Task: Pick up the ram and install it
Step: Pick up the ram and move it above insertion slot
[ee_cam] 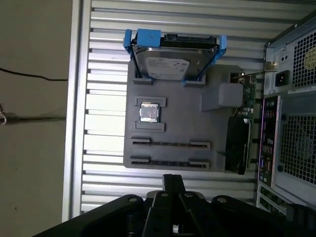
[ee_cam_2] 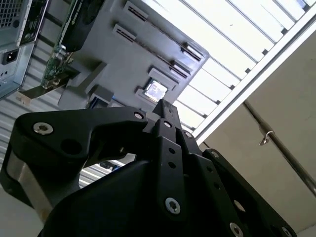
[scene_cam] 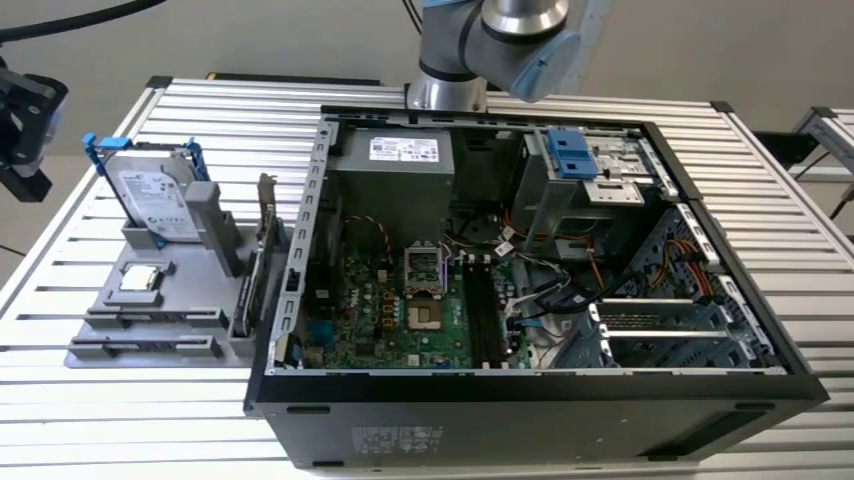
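Hovering off gray tray (ee_cam: 173, 123) — gripper (ee_cam: 173, 178) jaws pinched together, empty, tips partly masked — two long slots (ee_cam: 170, 144), one hard drive (ee_cam: 170, 64).

Grey plastic tray (scene_cam: 160, 300): lying on the slatted metal table (scene_cam: 107, 420), at the exterior view's left of the open black computer case (scene_cam: 534, 400).
Black gripper (ee_cam_2: 165, 104): hanging at the exterior view's left of the tray.
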`<state>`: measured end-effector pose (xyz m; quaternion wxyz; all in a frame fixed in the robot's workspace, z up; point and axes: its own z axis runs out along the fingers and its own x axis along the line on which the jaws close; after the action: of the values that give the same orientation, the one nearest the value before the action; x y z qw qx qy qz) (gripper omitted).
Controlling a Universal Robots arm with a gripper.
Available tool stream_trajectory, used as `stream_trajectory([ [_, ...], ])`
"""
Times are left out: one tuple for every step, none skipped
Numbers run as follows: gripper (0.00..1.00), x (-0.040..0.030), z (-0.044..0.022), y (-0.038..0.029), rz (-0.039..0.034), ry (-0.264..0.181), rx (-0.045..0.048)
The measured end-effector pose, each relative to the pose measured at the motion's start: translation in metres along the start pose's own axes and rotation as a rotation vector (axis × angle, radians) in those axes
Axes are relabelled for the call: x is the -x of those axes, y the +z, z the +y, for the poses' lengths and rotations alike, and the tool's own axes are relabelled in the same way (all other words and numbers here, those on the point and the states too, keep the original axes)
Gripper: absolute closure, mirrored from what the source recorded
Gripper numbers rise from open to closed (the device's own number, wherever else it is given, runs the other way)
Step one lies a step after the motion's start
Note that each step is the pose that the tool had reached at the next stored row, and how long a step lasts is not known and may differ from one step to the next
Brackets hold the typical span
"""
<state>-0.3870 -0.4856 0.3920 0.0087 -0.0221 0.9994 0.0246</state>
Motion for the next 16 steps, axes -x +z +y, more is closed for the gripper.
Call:
stream_trajectory([
  [1.00,0.0000,0.0000,0.0001,0.0002,-0.003,0.0000],
  [1.00,0.0000,0.0000,0.0002,0.0004,-0.005,0.0000],
  [1.00,0.0000,0.0000,0.0002,0.0005,-0.007,0.0000],
  [1.00,0.0000,0.0000,0.0003,0.0005,-0.007,0.0001],
  [1.00,0.0000,0.0000,0.0009,0.0005,-0.007,0.0001],
  [1.00,0.0000,-0.0001,0.0014,0.0005,-0.007,0.0001],
  [1.00,0.0000,-0.0001,0.0014,0.0005,-0.007,0.0001],
  [1.00,0.0000,-0.0001,0.0014,0.0005,-0.006,0.0001],
  [1.00,0.0000,-0.0001,0.0014,0.0005,-0.006,0.0001],
  [1.00,0.0000,-0.0001,0.0014,0.0004,-0.005,0.0001],
  [1.00,0.0000,-0.0001,0.0014,0.0004,-0.004,0.0001],
  [1.00,0.0000,-0.0001,0.0014,0.0003,-0.004,0.0000],
  [1.00,0.0000,-0.0001,0.0014,0.0003,-0.003,-0.0001],
  [1.00,0.0000,-0.0001,0.0014,0.0003,-0.002,-0.0001],
  [1.00,0.0000,-0.0001,0.0014,0.0002,-0.002,-0.0002],
  [1.00,0.0000,-0.0001,0.0014,0.0002,0.000,-0.0003],
])
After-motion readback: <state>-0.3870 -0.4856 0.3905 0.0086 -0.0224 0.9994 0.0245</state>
